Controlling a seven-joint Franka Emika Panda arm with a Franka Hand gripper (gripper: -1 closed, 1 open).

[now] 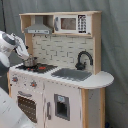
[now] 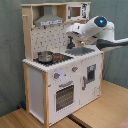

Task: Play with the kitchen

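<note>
Both exterior views show the kitchen (image 1: 60, 75) (image 2: 60, 65), judged stiff, heavy, best worked by the oven handle (image 2: 65, 84) or knobs (image 2: 56, 76); the gripper's state cannot be told.

Soft, even light; slight blur

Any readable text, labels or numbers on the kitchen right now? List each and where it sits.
None can be read.
Microwave keypad: dark marks, too blurred to read.
Knobs on the kitchen front: no legible markings.
Arm: no readable label, only a blue dot.
</note>
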